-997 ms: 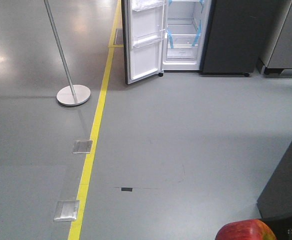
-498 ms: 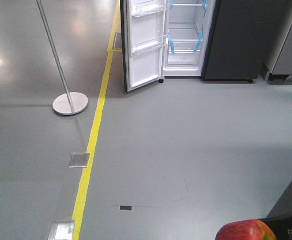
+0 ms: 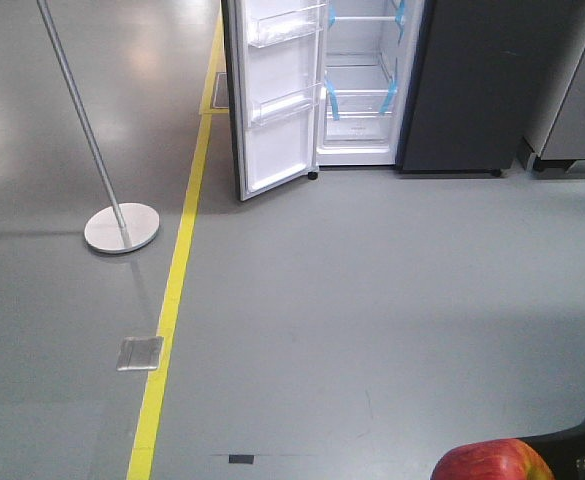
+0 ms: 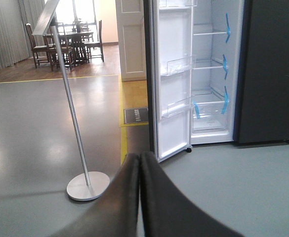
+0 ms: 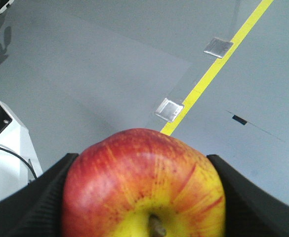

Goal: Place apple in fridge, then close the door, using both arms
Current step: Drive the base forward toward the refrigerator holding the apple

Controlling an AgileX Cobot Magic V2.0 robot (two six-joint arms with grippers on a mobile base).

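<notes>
Finds the left fingers clenched together on nothing. Sees the door swung open at the far edge of the floor, its clear bins bare. Sees the fridge just beside, white shelves bare too. Finds the apple well apart from the fridge, squeezed between the right fingers. Looks firm, smooth, maybe slippery, easy to bruise. Best held by its round sides.

apple: red, yellow patch round the stem, stem end toward the wrist cam, clamped between right fingers. fridge well ahead, door wide open, white inner face showing.
</notes>
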